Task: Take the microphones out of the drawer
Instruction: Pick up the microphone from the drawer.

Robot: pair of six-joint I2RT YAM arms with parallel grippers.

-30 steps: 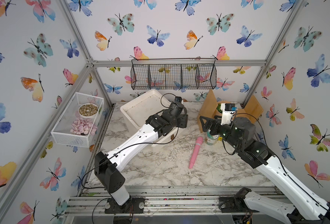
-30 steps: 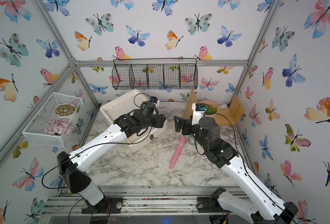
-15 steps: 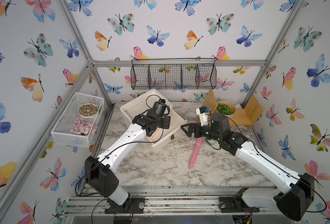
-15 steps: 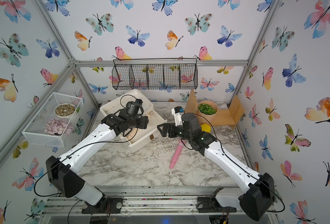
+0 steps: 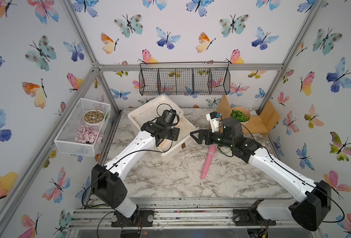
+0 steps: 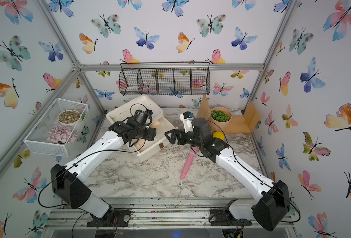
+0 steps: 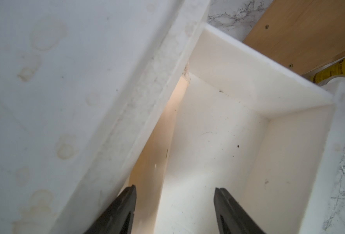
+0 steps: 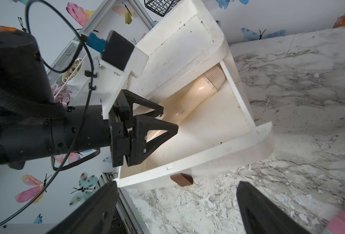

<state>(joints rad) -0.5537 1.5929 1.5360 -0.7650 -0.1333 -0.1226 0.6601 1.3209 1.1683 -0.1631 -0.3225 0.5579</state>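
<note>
Hovering over microphone [image 8: 198,93] in drawer [image 8: 208,160]: left gripper [image 8: 168,119], fingers [image 8: 157,126] part-open, empty; right gripper [image 8: 177,183] at drawer's 3 o'clock, fingers [image 8: 98,208] wide, empty.

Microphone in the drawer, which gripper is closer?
Left. The left gripper hangs open just over the microphone inside the drawer; the right gripper is outside the drawer front.

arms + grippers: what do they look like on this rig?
Both arms match: left arm and right arm have white link shells with black joint housings and black bases. Left gripper and right gripper are black with triangular cut-out fingers. A thin black cable runs along each arm. A white camera bracket with a blue connector sits at each wrist.
</note>
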